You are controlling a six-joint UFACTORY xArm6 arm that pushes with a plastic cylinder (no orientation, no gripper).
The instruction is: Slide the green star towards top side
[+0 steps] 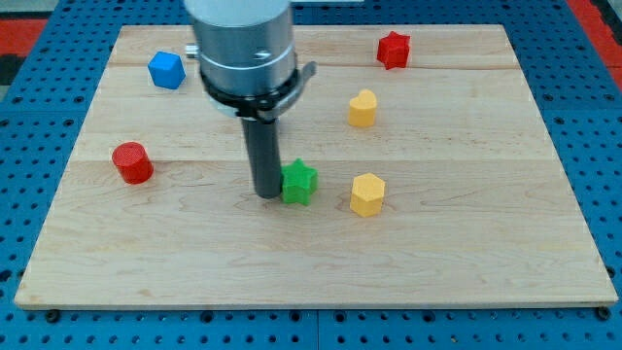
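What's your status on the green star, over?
My tip at green star's left side, touching or nearly. Star mid-board. Path toward top looks open; yellow block sits up-right.

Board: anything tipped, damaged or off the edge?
Nothing stands out. All six blocks sit flat on the board: blue block, red star, red cylinder, two yellow blocks, green star. My tip is at the star's left side.

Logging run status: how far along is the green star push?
Done: my tip is down beside the green star, on its left, touching or nearly so. In hand: lining up; that side doesn't push it upward. Left: the whole slide; the star sits mid-board, level with the lower yellow block.
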